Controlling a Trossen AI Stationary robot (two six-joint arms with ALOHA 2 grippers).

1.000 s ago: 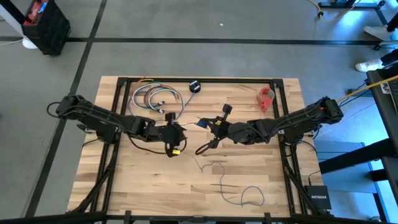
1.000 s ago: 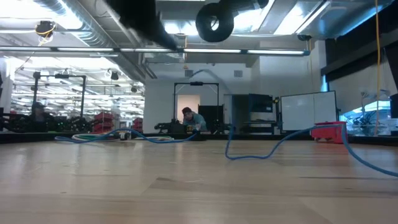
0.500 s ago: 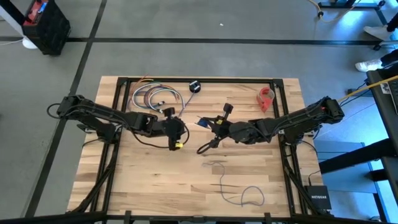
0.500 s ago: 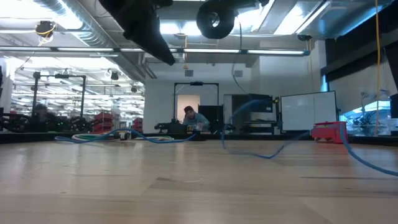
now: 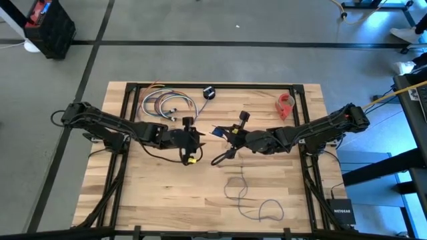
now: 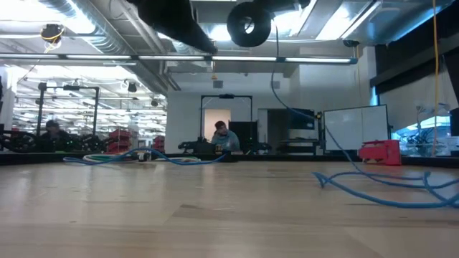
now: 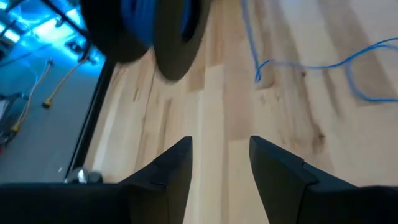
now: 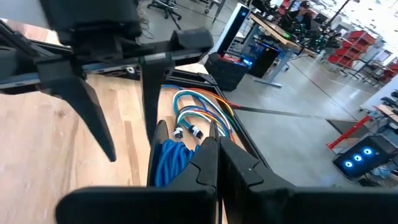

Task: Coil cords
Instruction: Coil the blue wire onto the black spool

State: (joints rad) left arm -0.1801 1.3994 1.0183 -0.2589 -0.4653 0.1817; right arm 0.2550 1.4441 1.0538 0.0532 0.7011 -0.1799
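Note:
The black round spool (image 5: 217, 133) hangs above the table's middle with blue cord wound on it (image 8: 166, 158). My right gripper (image 5: 225, 136) is shut on it. From the spool (image 6: 249, 24) a thin strand drops to the cord (image 6: 380, 190), which lies in loose loops (image 5: 245, 197) on the wood toward the near edge. My left gripper (image 5: 197, 136) stands open just left of the spool, fingers (image 7: 177, 165) apart over bare wood, touching nothing. My right gripper is shut on the spool at the side of its black disc (image 8: 202, 146); the shut fingers themselves hide the exact place of contact. They come nearly level from the table's right. The spool is lifted clear, its cord trailing slack down to the table.
A bundle of multicoloured cables (image 5: 167, 103) lies at the far left, a small black object (image 5: 209, 92) at the far edge, and a red object (image 5: 285, 105) at the far right. A person (image 6: 224, 136) sits in the room behind.
My left gripper has shifted a little toward the spool and rolled about its own axis, staying open. The cord's slack has been drawn across the table toward its right and near part, and a strand now rises from there up to the spool.

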